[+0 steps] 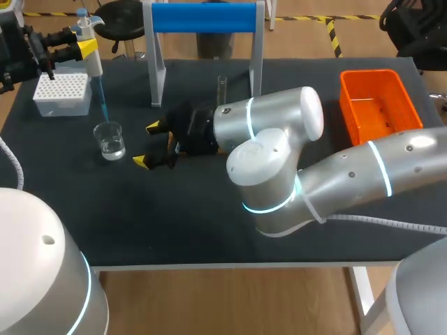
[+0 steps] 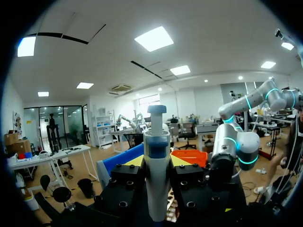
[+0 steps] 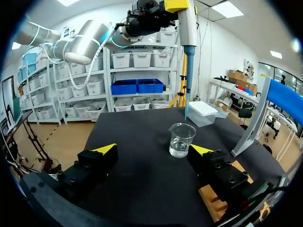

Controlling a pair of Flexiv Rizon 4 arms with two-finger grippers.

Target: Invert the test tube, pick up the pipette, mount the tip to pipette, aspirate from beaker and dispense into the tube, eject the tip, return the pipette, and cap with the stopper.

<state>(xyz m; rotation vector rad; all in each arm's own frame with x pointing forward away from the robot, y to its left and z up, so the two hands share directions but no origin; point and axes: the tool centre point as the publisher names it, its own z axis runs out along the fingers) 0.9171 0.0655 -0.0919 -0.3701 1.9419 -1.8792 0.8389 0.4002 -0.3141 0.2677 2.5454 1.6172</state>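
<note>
My left gripper [image 1: 82, 47] is shut on a white pipette [image 1: 89, 52] held upright at the table's far left. Its blue tip [image 1: 102, 101] points down and ends just above a glass beaker [image 1: 110, 139] holding a little clear liquid. In the left wrist view the pipette [image 2: 156, 175] stands between my left gripper [image 2: 156, 162]. My right gripper [image 1: 147, 145] lies low over the table, open and empty, just right of the beaker. In the right wrist view the beaker [image 3: 181, 139] is ahead of my right gripper [image 3: 154, 150], with the pipette [image 3: 187, 28] above it. A test tube [image 1: 222, 87] stands upright behind my right wrist.
A white tip box [image 1: 61, 93] sits at the far left behind the beaker. A white stand with a blue top bar [image 1: 202, 17] rises at the back middle. An orange bin [image 1: 379, 105] is at the back right. A wooden block [image 3: 218, 203] lies under my right gripper.
</note>
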